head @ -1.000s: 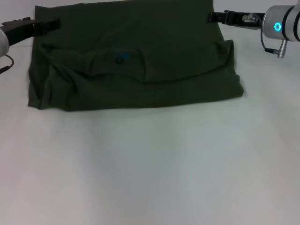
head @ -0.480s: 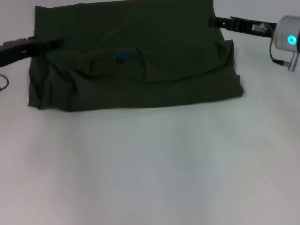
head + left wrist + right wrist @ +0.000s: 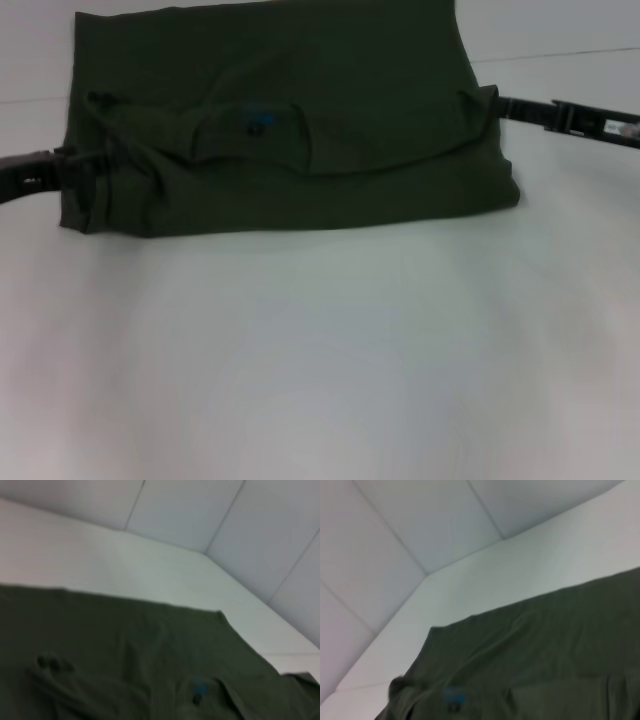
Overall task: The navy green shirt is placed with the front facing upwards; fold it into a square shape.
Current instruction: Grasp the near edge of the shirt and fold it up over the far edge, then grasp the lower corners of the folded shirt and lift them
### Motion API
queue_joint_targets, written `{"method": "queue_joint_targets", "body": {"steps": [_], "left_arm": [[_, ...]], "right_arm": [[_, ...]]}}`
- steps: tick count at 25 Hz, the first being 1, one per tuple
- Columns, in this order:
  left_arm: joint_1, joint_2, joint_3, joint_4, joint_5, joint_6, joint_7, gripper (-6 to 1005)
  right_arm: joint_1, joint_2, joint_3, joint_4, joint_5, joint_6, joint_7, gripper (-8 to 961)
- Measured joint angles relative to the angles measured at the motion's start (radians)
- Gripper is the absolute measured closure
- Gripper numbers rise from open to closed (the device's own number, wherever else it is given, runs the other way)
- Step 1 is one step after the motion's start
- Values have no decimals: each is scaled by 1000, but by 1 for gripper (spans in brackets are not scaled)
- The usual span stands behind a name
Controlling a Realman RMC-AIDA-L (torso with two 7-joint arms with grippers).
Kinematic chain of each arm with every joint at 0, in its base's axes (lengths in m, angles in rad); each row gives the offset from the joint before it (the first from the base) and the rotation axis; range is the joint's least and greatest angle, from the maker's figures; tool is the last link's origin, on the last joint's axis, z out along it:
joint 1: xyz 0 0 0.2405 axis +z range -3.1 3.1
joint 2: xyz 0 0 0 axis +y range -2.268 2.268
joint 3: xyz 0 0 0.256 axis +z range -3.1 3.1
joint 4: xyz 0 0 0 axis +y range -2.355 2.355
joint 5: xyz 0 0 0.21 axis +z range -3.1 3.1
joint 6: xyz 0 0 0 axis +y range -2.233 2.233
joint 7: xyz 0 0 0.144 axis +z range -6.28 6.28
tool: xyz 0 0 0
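Note:
The navy green shirt (image 3: 300, 120) lies folded into a wide band across the far part of the white table, its collar with a small blue print (image 3: 258, 122) facing up. My left gripper (image 3: 85, 170) reaches in low from the left and meets the shirt's near left edge, where the cloth is bunched. On the other side my right gripper (image 3: 500, 103) touches the right edge by a folded sleeve. The left wrist view looks across the shirt (image 3: 125, 655) and its blue print (image 3: 199, 687). In the right wrist view the shirt (image 3: 545, 645) fills the lower part.
The white table (image 3: 320, 360) stretches bare from the shirt's near edge towards me. Pale wall panels (image 3: 200, 510) rise behind the table's far edge.
Both grippers have slid from the shirt's far corners towards me along its side edges. The arm bodies have drawn outward, mostly out of view. The shirt's shape looks unchanged.

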Motion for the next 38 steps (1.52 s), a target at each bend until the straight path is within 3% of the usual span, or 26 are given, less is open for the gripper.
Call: {"method": "queue_joint_targets", "body": {"steps": [9, 12, 17, 30, 38], "left_arm": [[32, 3, 66, 11, 87, 31, 25, 80], [30, 2, 67, 1, 121, -10, 28, 80], [29, 1, 80, -24, 145, -81, 76, 79], [6, -6, 184, -54, 183, -304, 118, 79], [-17, -6, 240, -107, 184, -401, 119, 83]], "right_arm": [[-94, -68, 48, -6, 0, -234, 17, 176], [-113, -79, 75, -6, 1, -280, 32, 177], [-127, -76, 118, -4, -1, -332, 37, 177], [-127, -57, 123, 7, 1, -338, 38, 176], [-122, -57, 135, 7, 2, -334, 38, 177]]}}
